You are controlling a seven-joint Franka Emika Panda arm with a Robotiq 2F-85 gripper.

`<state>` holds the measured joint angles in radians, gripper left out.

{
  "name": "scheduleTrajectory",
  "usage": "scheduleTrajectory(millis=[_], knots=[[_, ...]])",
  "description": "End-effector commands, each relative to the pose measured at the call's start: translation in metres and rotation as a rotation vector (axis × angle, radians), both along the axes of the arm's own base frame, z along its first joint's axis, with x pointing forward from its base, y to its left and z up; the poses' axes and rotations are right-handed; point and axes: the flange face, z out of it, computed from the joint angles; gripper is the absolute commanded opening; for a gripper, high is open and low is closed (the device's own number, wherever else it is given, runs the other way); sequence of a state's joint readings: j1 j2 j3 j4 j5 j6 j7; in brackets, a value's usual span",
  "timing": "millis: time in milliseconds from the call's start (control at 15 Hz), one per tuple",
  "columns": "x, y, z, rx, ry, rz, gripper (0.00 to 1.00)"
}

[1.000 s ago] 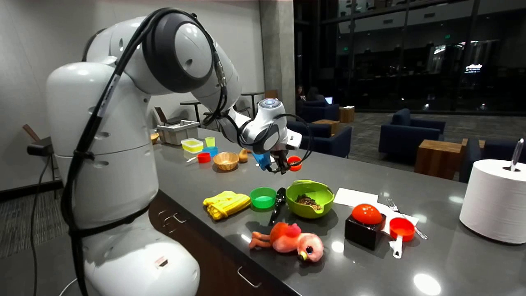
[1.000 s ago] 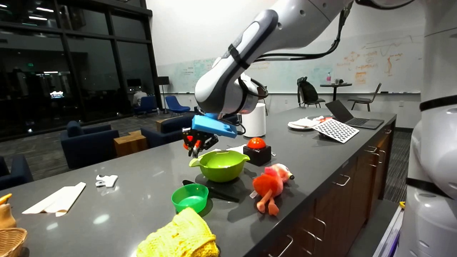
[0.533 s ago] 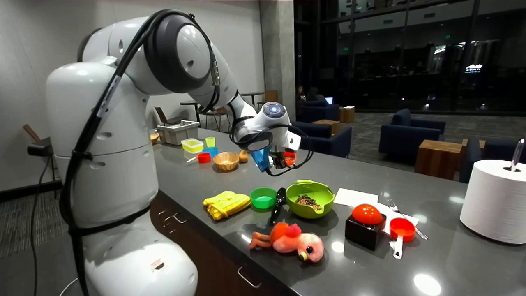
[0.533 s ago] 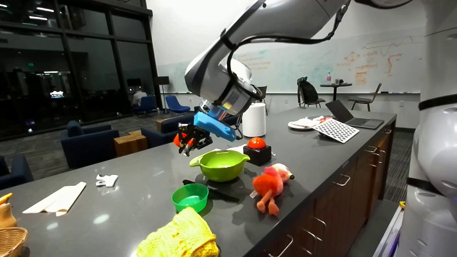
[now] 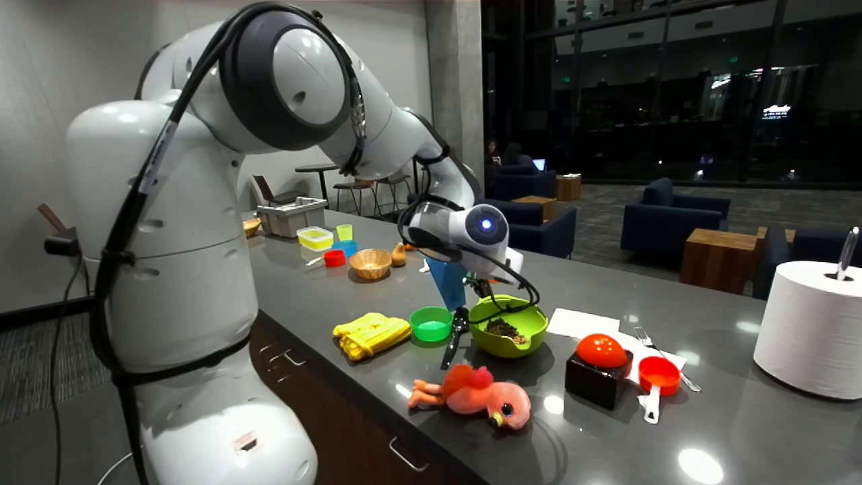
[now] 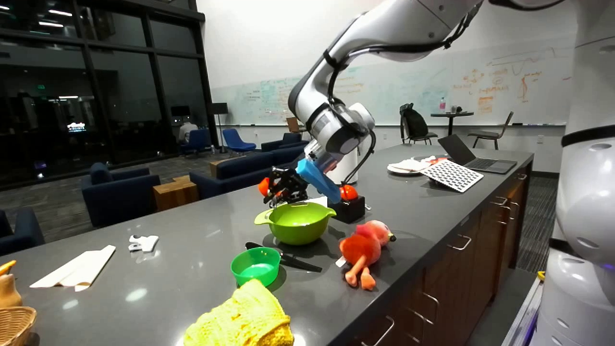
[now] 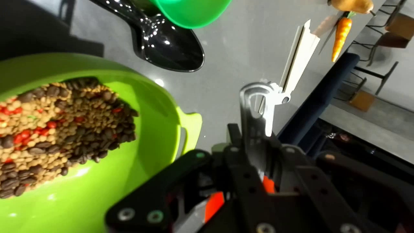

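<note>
My gripper is shut on the grey handle of a red measuring cup. The handle's slotted end sticks out between the fingertips in the wrist view. The cup is mostly hidden behind the gripper, and I cannot tell what is in it. In an exterior view the gripper is just above the back rim of a lime-green bowl. In the wrist view the bowl lies left of the gripper, with lentils, dark beans and red bits inside.
A black spoon and a green cup stand beside the bowl. A pink plush bird, a red button on a black box, another red measuring cup and a yellow cloth lie on the counter.
My gripper has moved toward the lime-green bowl with the red cup, rightward in both exterior views, and is now at its rim. The wrist has tilted. The bowl stays put.
</note>
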<state>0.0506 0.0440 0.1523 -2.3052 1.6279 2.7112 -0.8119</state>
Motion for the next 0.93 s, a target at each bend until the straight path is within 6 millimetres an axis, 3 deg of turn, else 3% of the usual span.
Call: scheduleTrajectory(millis=[0,333,867], knots=[[-0.023,-0.03,-0.016,0.097,-0.053,-0.018,0.05],[-0.039,-0.045,-0.041,0.255,-0.098,-0.016,0.05],[-0.047,-0.036,-0.046,0.445,-0.243,0.106,0.05]])
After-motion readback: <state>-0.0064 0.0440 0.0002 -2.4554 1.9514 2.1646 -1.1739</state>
